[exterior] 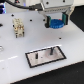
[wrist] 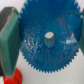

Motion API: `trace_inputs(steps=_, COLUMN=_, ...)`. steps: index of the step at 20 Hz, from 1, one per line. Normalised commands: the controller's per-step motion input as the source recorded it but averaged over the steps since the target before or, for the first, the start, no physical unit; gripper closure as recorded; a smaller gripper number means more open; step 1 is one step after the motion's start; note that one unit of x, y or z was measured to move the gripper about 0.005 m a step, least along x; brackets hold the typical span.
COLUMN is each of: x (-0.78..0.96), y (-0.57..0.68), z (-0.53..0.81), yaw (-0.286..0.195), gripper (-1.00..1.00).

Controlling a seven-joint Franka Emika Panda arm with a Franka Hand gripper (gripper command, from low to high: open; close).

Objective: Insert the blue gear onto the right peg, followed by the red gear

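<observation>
- gripper (exterior: 56, 23) closed on the blue gear (exterior: 56, 23), held off the white table (exterior: 15, 60), far side, toward the exterior view's right
- wrist view: finger pads (wrist: 8, 37) press the gear's toothed rim, hub hole visible
- black-framed plate (exterior: 45, 56) lies near of the gear, apart
- right peg (exterior: 50, 50) upright on plate, bare
- red gear (wrist: 13, 78) sliver shows beyond blue gear's edge

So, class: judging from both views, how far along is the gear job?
Done: the claw has the blue gear gripped and lifted off the table. In hand: carrying it to the right peg, which is bare. Left: seating it, then the red gear.
</observation>
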Motion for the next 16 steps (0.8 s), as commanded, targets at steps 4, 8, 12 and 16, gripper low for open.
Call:
trace_inputs(steps=4, x=0.81, y=-0.21, z=0.17, yaw=0.000, gripper=1.00)
trace_inputs(steps=8, x=0.80, y=-0.26, z=0.11, yaw=0.000, gripper=1.00)
trace_inputs(steps=12, x=0.76, y=-0.25, z=0.07, yaw=0.000, gripper=1.00)
trace_inputs(steps=16, x=0.59, y=-0.21, z=0.00, yaw=0.000, gripper=1.00)
